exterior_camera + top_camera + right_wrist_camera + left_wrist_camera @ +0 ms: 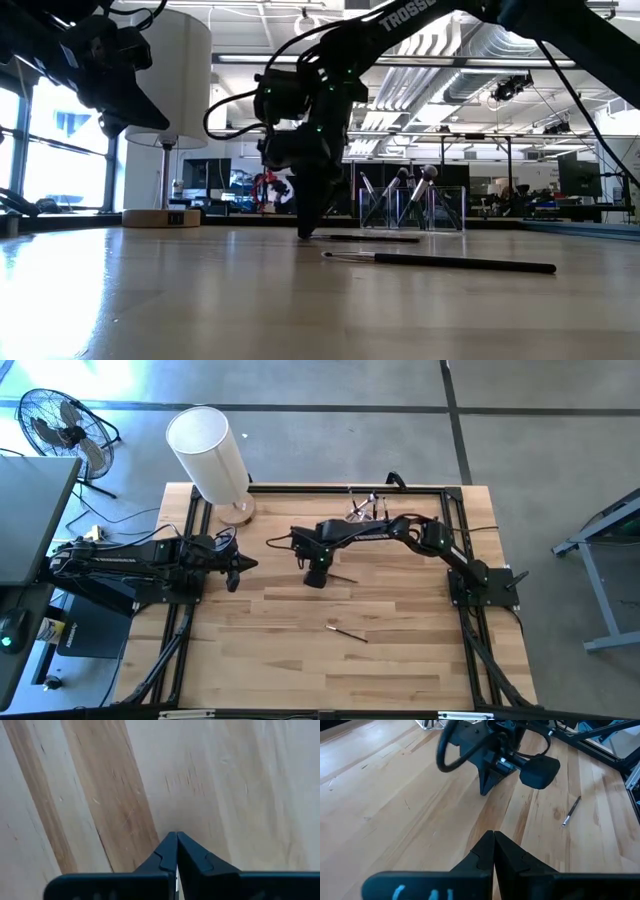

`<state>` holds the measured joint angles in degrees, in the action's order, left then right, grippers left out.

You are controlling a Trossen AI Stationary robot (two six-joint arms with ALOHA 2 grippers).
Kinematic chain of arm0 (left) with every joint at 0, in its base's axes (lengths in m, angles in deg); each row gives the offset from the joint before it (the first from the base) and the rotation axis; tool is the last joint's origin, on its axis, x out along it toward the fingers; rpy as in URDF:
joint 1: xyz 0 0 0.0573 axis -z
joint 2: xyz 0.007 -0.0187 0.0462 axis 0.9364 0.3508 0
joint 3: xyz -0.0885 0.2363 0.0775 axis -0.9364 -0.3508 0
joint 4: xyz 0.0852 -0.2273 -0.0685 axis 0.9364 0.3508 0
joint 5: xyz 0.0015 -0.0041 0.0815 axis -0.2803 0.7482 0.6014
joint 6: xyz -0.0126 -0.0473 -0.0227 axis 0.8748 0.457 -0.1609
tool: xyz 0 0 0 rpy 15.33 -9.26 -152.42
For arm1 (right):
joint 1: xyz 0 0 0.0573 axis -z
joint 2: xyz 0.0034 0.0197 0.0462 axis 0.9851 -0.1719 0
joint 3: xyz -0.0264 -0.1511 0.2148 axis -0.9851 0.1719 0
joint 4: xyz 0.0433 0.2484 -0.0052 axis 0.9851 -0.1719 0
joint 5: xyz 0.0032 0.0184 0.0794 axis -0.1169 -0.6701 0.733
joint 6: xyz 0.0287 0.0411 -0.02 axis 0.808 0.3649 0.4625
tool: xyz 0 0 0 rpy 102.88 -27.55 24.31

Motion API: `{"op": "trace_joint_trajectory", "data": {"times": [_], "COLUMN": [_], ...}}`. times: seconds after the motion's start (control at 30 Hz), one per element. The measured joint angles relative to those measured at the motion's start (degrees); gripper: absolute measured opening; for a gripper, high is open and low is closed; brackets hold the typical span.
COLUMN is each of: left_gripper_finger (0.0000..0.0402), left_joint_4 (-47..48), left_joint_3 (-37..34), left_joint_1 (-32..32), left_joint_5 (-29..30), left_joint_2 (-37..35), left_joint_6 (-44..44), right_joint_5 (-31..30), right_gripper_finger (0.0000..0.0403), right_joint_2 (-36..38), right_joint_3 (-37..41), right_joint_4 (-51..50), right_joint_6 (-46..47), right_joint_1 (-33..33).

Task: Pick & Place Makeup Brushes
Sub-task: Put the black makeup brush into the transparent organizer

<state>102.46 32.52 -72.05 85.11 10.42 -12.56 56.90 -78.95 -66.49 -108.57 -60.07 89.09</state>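
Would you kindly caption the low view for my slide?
Right gripper closes on the end of a brush lying on the table.

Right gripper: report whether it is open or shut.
Shut. In its wrist view the right gripper shows both fingers pressed together at the tips, a thin brush between them, pointing down at the table.

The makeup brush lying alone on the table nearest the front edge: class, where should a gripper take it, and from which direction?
Grip the brush mid-handle, coming straight down from above. It lies flat on bare wood, thin and long, so close the fingers across its width.

place: we are looking at a workshop hall | signs: ceiling ducts (470,45), concrete floor (540,450), floor fan (62,428)
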Motion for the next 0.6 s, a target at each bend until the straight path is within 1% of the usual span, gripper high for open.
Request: {"op": "trace_joint_trajectory", "data": {"times": [0.1, 0.2, 0.4, 0.6], "left_gripper_finger": [0.0, 0.0, 0.0, 0.0], "left_joint_4": [0.0, 0.0, 0.0, 0.0], "left_joint_3": [0.0, 0.0, 0.0, 0.0], "left_joint_1": [0.0, 0.0, 0.0, 0.0], "left_joint_5": [0.0, 0.0, 0.0, 0.0], "left_joint_2": [0.0, 0.0, 0.0, 0.0], "left_joint_6": [-0.1, -0.1, -0.3, -0.3], "right_joint_5": [0.5, 0.5, -2.5, -2.3], "right_gripper_finger": [0.0001, 0.0001, 0.0, 0.0], "right_joint_2": [1.7, 4.1, 7.4, 10.9], "right_joint_3": [0.4, 0.2, 0.2, 0.2], "right_joint_4": [-2.5, -2.3, -6.4, -10.2], "right_joint_6": [0.4, 0.4, -0.3, -2.0], "right_joint_1": [0.0, 0.0, 0.4, 1.1]}}
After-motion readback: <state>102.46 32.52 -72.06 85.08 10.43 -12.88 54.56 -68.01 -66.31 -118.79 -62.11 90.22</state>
